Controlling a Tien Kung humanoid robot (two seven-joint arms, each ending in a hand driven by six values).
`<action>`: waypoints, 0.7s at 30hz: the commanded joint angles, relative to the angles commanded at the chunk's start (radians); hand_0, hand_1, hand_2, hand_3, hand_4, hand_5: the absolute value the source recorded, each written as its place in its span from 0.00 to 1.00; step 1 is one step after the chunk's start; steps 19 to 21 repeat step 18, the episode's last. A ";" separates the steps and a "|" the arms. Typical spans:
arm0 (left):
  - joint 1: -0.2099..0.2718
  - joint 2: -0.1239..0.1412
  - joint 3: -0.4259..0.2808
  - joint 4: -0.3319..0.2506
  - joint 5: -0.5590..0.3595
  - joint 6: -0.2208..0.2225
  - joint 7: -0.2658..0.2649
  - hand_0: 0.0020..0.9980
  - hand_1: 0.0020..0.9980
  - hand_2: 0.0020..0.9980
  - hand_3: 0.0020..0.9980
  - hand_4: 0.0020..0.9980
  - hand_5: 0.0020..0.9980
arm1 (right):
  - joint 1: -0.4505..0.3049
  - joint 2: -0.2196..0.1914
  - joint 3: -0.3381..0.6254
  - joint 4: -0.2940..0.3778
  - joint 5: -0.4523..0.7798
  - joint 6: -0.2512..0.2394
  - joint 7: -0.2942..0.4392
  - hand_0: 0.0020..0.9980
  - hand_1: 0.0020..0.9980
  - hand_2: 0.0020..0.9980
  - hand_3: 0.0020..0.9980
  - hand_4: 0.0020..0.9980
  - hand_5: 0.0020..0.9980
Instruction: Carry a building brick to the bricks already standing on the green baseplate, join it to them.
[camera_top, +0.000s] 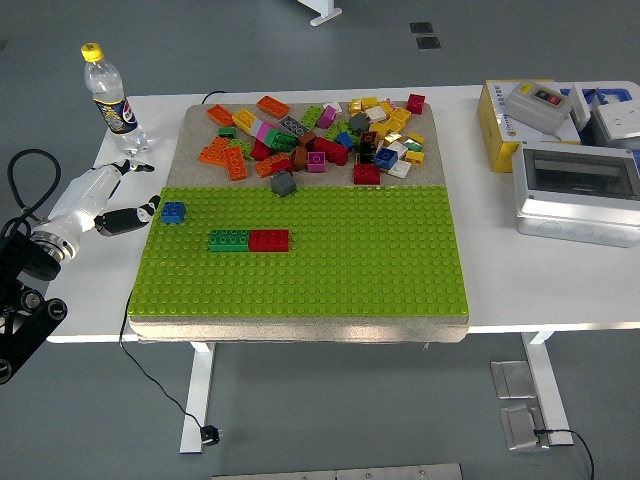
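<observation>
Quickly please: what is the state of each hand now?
Left hand: open, holds nothing, beside the blue brick.
Right hand: not in view.

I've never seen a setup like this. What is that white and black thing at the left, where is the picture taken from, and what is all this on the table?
The camera sits high on a humanoid robot, looking down over its white table. The white-and-black thing is the robot's left hand, fingers relaxed, holding nothing; the right hand is not visible. On the green baseplate stand a green brick and red brick joined in a row, and a small blue brick apart from them, just beside the hand. Behind lies a pile of loose bricks, with a bottle and electrical boxes at the sides.
</observation>
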 joint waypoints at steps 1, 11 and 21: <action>-0.006 -0.006 0.002 0.012 0.015 0.006 0.006 1.00 0.94 0.91 0.84 0.67 0.29 | 0.001 0.000 0.000 0.000 0.000 0.000 0.000 0.73 0.72 0.78 0.75 0.42 0.90; -0.065 -0.050 0.064 0.101 0.054 0.006 0.039 1.00 0.95 0.93 0.86 0.67 0.28 | 0.006 -0.002 0.002 0.000 -0.003 0.002 0.000 0.73 0.72 0.78 0.74 0.41 0.90; -0.107 -0.079 0.138 0.152 0.048 -0.019 0.070 1.00 0.95 0.93 0.86 0.67 0.28 | 0.011 -0.003 -0.003 0.002 -0.001 0.002 0.001 0.73 0.72 0.78 0.74 0.41 0.90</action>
